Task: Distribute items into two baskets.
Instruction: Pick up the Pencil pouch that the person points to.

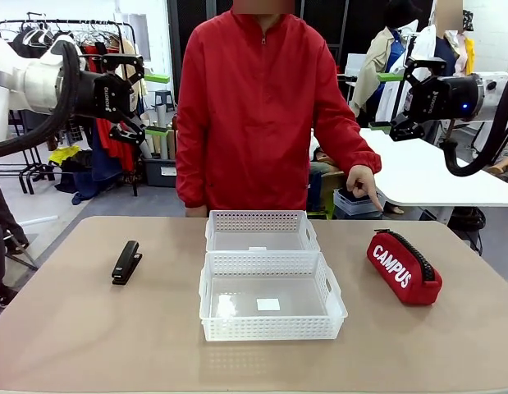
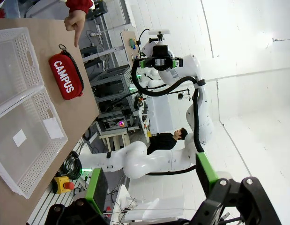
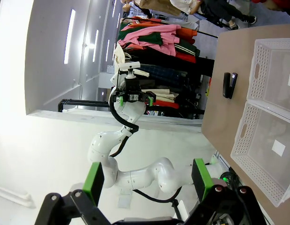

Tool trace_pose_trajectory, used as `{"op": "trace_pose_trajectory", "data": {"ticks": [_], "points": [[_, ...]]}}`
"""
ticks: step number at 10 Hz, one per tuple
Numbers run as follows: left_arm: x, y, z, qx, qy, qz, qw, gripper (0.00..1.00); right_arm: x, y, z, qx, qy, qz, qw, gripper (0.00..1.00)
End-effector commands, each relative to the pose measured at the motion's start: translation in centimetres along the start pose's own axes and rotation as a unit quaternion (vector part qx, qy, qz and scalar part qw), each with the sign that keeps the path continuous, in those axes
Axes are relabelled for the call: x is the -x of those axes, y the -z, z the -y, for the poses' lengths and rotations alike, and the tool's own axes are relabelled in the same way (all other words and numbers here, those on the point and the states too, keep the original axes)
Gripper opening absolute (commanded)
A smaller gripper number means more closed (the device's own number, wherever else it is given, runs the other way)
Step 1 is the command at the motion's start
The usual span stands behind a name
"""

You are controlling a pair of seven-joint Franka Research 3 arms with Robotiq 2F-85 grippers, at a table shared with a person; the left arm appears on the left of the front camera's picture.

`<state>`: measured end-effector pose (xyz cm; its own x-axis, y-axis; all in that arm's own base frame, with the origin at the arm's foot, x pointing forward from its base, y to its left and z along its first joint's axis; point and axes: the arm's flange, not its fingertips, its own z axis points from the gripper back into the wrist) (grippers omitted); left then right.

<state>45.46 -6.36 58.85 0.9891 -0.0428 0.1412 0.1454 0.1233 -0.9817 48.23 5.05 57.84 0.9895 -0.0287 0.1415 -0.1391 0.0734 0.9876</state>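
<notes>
Two white lattice-sided baskets sit mid-table, touching end to end, a small white label on each floor; one basket [image 1: 272,328] is nearer the robot, the other just behind it; the black stapler [image 1: 126,262] lies closed, well off to the left; the red CAMPUS pouch [image 1: 404,267] lies angled on the right, black zipper on top.

Tan table [image 1: 89,328] — clothes rack [image 1: 48,33] behind left, white table [image 1: 434,176] behind right.
</notes>
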Motion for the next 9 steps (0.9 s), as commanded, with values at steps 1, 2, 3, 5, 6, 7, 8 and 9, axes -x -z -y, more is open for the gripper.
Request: {"op": "trace_pose_trajectory", "data": {"ticks": [1, 2, 3, 5, 6, 7, 8, 9], "points": [[0.0, -0.1, 0.1, 0.001, -0.002, 0.001, 1.000, 1.00, 0.0, 0.0, -0.2, -0.003, 0.005, 0.000, 1.000, 1.00], [0.0, -0.1, 0.1, 0.001, -0.002, 0.001, 1.000, 1.00, 0.0, 0.0, -0.2, -0.003, 0.005, 0.000, 1.000, 1.00], [0.0, -0.1, 0.1, 0.001, -0.002, 0.001, 1.000, 1.00, 0.0, 0.0, -0.2, -0.003, 0.005, 0.000, 1.000, 1.00], [0.0, -0.1, 0.1, 0.001, -0.002, 0.001, 1.000, 1.00, 0.0, 0.0, 0.0, 0.000, 0.000, 0.000, 1.000, 1.00], [0.0, -0.1, 0.1, 0.001, -0.002, 0.001, 1.000, 1.00, -0.7, 0.2, -0.4, 0.051, 0.044, -0.014, 0.998, 1.00], [0.0, -0.1, 0.1, 0.001, -0.002, 0.001, 1.000, 1.00, -1.2, 0.9, -0.7, 0.104, 0.052, -0.019, 0.993, 1.00], [0.0, -0.1, 0.1, 0.001, -0.002, 0.001, 1.000, 1.00, -2.0, 0.9, -1.2, 0.156, 0.047, -0.033, 0.986, 1.00], [0.0, -0.1, 0.1, 0.001, -0.002, 0.001, 1.000, 1.00, -2.4, 0.9, -1.1, 0.215, 0.035, -0.039, 0.975, 1.00]]}}
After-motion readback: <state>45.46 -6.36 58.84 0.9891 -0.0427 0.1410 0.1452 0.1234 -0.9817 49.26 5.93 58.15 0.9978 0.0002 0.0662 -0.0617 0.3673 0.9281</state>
